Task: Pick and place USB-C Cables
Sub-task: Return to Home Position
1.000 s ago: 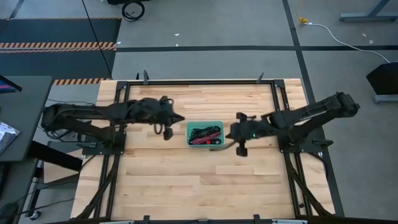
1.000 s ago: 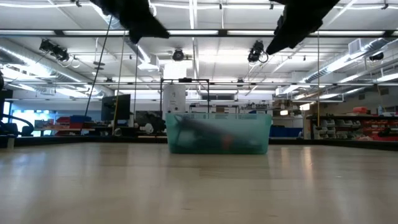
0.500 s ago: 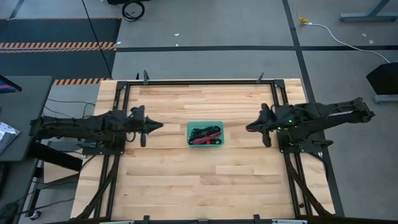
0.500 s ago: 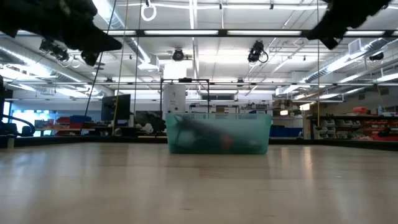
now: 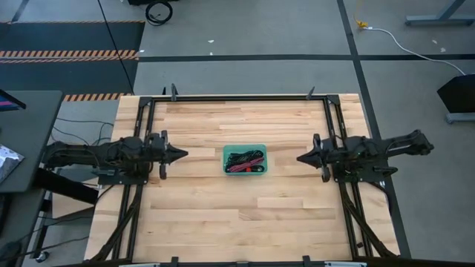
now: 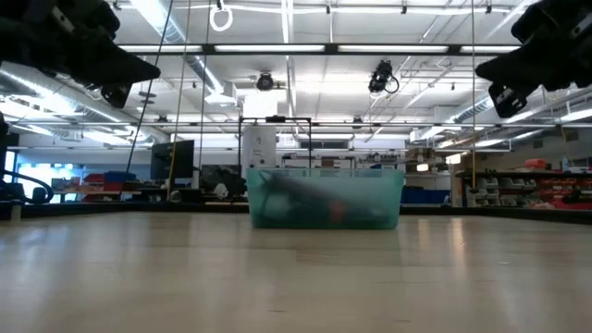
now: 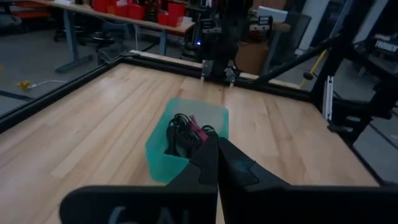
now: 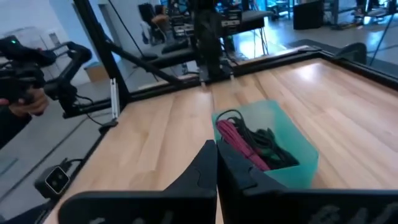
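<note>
The USB-C Cables (image 5: 242, 159), black coils with a magenta-red one among them, lie heaped inside the teal bin (image 5: 225, 159). The bin stands at the centre of the wooden table (image 5: 237, 215), well apart from every edge. Judging by that, the collecting is done and the bin is parked where either arm could reach it. The left gripper (image 5: 180, 154) hangs over the table's left side, pointing at the bin, fingers pressed together on nothing. The right gripper (image 5: 300, 158) mirrors it over the right side, likewise clenched and empty. Both arms sit folded close to their bases, apparently a resting pose that keeps them off the bin.
</note>
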